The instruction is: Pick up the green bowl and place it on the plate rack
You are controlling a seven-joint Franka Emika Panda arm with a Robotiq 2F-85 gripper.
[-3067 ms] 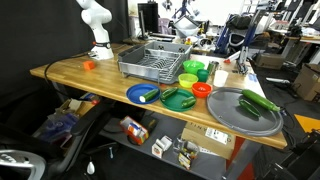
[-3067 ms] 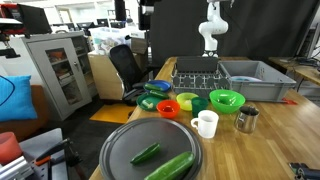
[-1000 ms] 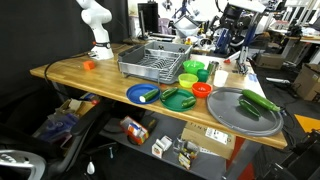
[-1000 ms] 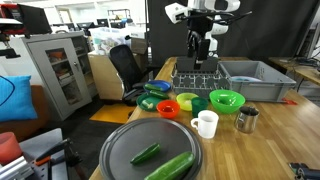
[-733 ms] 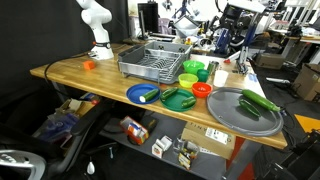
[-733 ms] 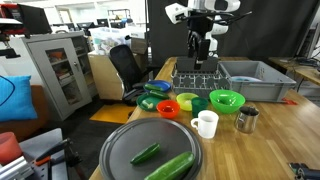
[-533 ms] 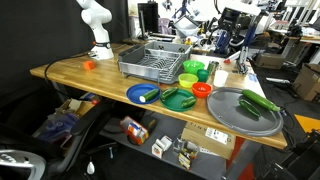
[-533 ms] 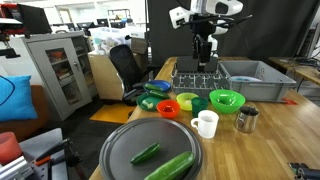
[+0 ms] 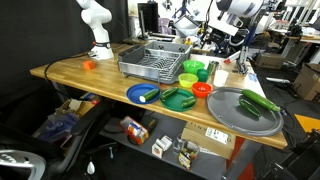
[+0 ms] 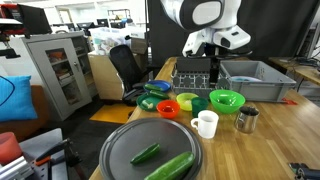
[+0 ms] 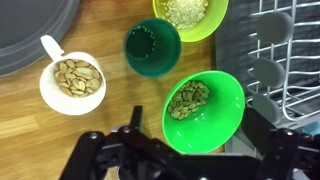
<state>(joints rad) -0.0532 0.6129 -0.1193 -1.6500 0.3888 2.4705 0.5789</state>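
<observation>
Kitchenware on a wooden table (image 11: pixel 60 140): the green bowl (image 11: pixel 205 112) is seen in the wrist view standing on the tabletop, with the plate rack (image 11: pixel 290 60) just beside it at its 3 o'clock. A small heap of pale pieces is held inside it. The gripper (image 10: pixel 212 72) is poised above the bowl, jaws spread apart and nothing gripped. A dark green cup (image 11: pixel 152 47) is set at the bowl's 11 o'clock, a white cup (image 11: pixel 72 85) at 9 o'clock, and a yellow-green bowl (image 11: pixel 190 12) at 12 o'clock.
</observation>
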